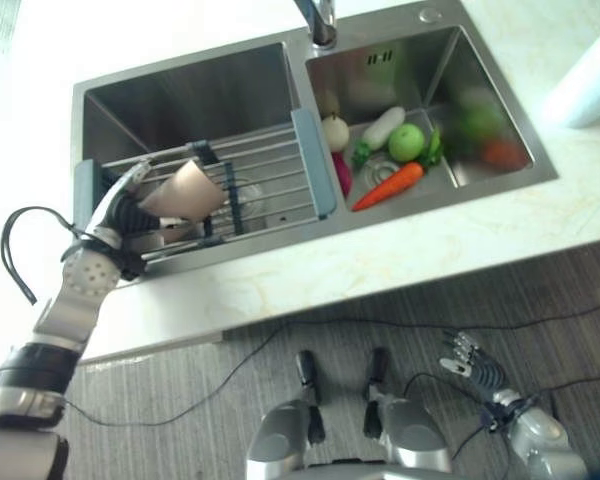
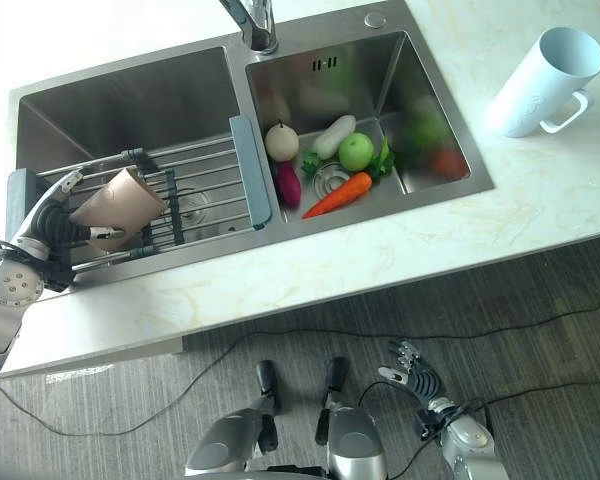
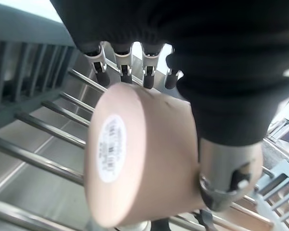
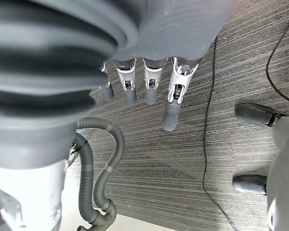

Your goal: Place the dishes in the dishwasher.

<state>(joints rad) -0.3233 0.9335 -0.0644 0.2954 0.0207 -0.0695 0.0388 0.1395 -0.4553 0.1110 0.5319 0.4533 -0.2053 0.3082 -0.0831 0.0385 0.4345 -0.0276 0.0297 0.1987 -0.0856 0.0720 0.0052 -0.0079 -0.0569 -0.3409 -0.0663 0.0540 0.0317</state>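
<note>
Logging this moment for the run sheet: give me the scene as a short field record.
item to grasp: beige tapered cup, tilted on its side
left hand: open round the cup, over the rack
rack: grey wire dish rack spanning the left steel sink basin
right basin: orange carrot, green apple, other vegetables
counter: pale blue mug, upright
right hand: relaxed, low over the floor
</note>
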